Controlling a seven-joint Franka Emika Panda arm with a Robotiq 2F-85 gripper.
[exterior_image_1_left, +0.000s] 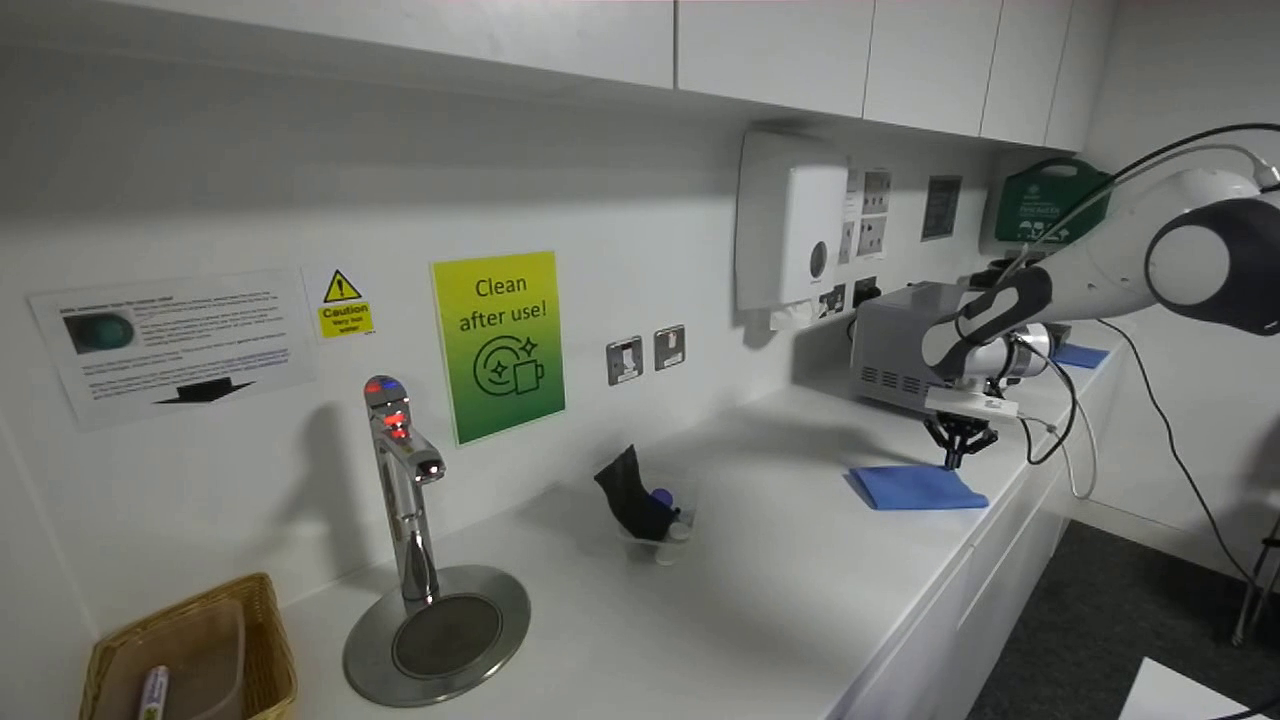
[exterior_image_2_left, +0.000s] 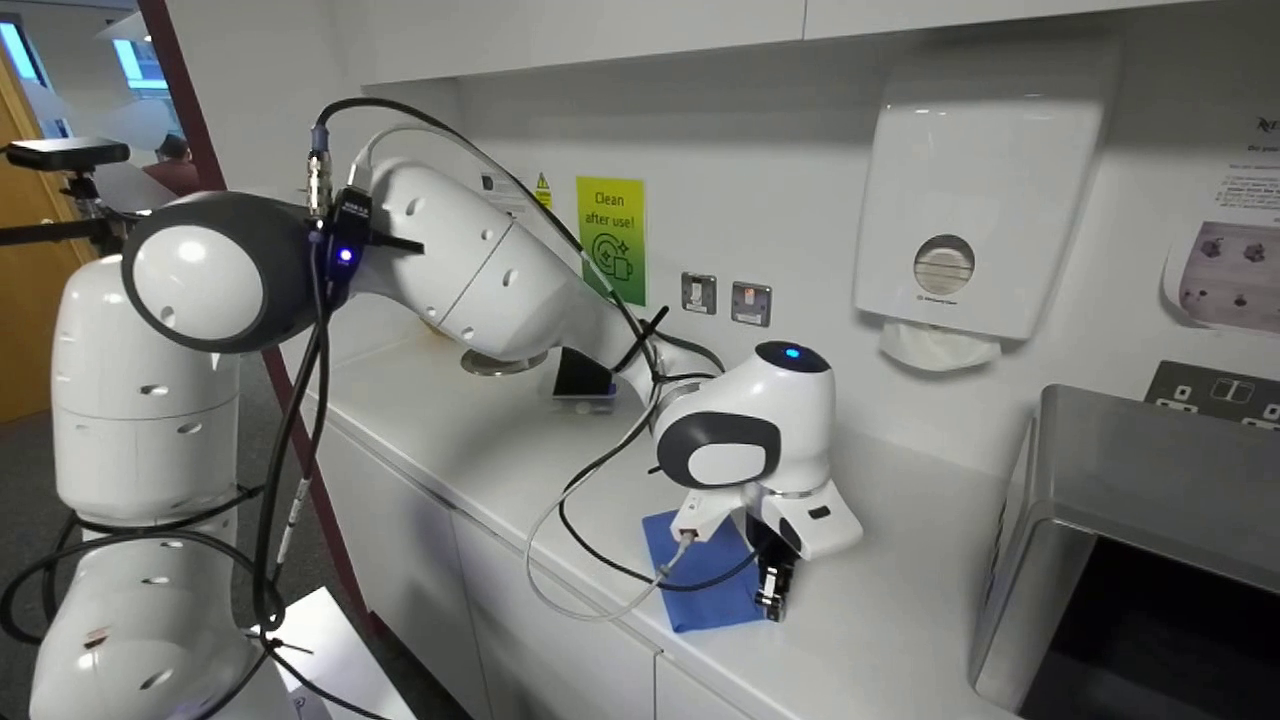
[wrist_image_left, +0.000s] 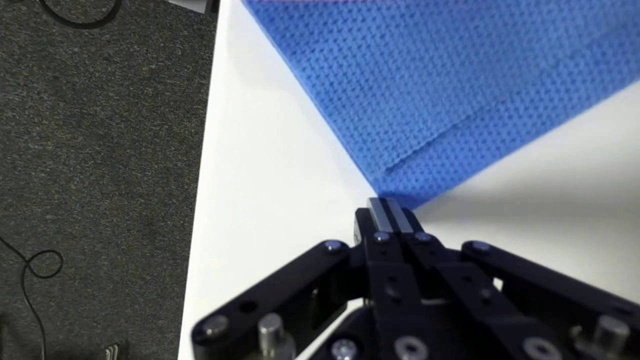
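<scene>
A folded blue cloth lies flat on the white counter, near its front edge. It shows in both exterior views (exterior_image_1_left: 915, 487) (exterior_image_2_left: 715, 610) and fills the top right of the wrist view (wrist_image_left: 445, 75). My gripper (wrist_image_left: 384, 200) points down with its fingers together at one corner of the cloth. In both exterior views its fingertips (exterior_image_1_left: 953, 464) (exterior_image_2_left: 772, 606) are at the cloth's edge. The very tip of the corner is hidden behind the fingers. I cannot tell whether any cloth is pinched between them.
A grey microwave (exterior_image_1_left: 900, 340) stands on the counter near the arm. A clear container with a black item (exterior_image_1_left: 635, 500), a tap (exterior_image_1_left: 405, 500) and a wicker basket (exterior_image_1_left: 275, 640) are further along. A towel dispenser (exterior_image_2_left: 985, 190) hangs on the wall. Loose cables (exterior_image_2_left: 590, 520) hang by the wrist.
</scene>
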